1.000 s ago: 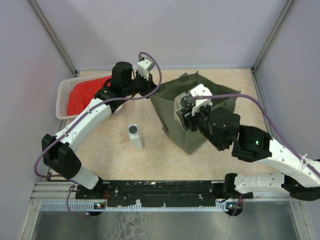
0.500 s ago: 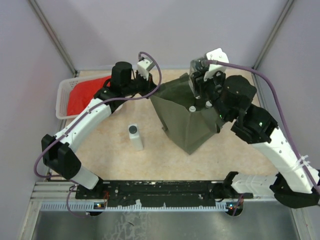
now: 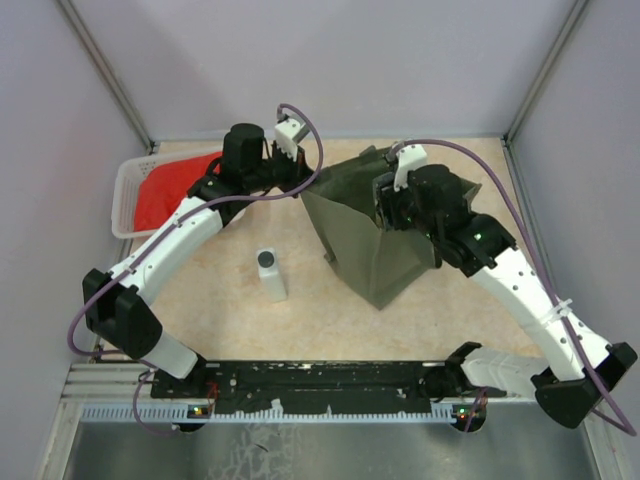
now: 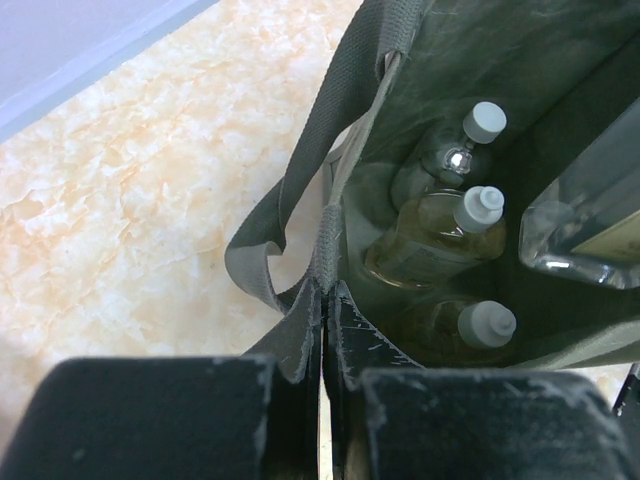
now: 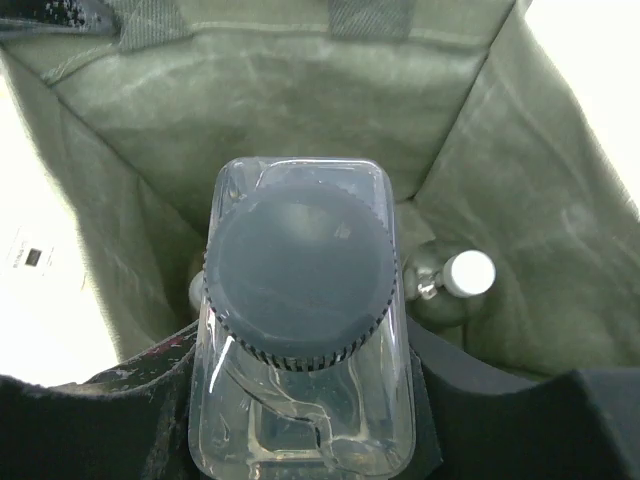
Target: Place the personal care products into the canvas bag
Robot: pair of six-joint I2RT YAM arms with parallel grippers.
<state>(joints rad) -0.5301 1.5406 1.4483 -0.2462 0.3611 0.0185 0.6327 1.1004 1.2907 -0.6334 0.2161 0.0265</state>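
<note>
The olive-green canvas bag (image 3: pixel 372 262) stands mid-table. My left gripper (image 3: pixel 304 186) is shut on its left rim by a handle; in the left wrist view the gripper (image 4: pixel 327 296) pinches the fabric seam. My right gripper (image 3: pixel 393 208) is inside the bag's mouth, shut on the clear black-capped bottle (image 5: pixel 298 275), which also shows in the left wrist view (image 4: pixel 585 225). Three white-capped bottles (image 4: pixel 478 208) lie inside the bag, at least two of them amber-filled; one cap shows in the right wrist view (image 5: pixel 468 272). The white bottle with the dark-grey cap (image 3: pixel 270 274) stands on the table left of the bag.
A white lattice basket (image 3: pixel 128 200) holding a red cloth (image 3: pixel 175 188) sits at the far left, behind my left arm. Enclosure walls close in the back and both sides. A black rail (image 3: pixel 320 378) runs along the near edge.
My right arm swung the clear bottle from over the bag's front up over the bag's back rim, then lowered it into the bag's mouth. My left arm has not moved.
</note>
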